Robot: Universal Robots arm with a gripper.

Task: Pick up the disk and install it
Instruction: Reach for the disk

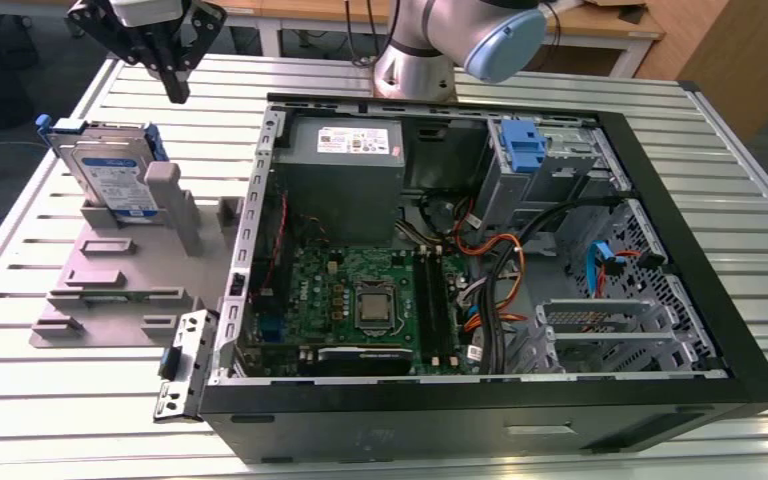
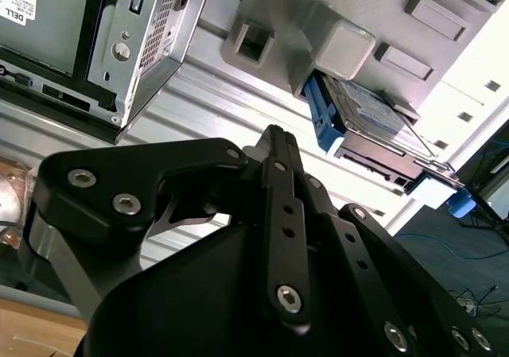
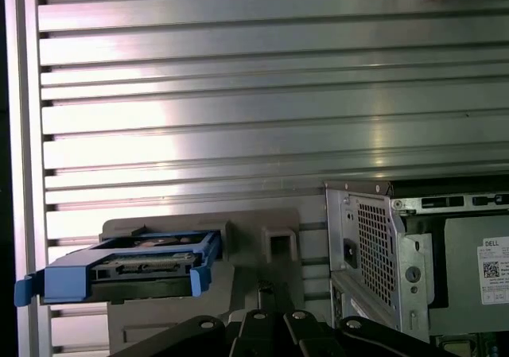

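Gripper: the gripper (image 1: pixel 176 92) hangs at the upper left of the exterior view, over the slatted metal surface (image 1: pixel 77 400). Its fingers are drawn narrow, tips together, with nothing between them.
Disk: the disk (image 1: pixel 108 172) stands on edge in a grey holder (image 1: pixel 117 285) at the exterior view's left, below the gripper and apart from it. Both wrist views show its blue frame seated in the holder.
Case: the open computer case (image 1: pixel 704 300) lies just beside the holder, taking up the centre and right of the exterior view.
Bay: a blue bracket (image 1: pixel 524 145) sits near the case's upper right.
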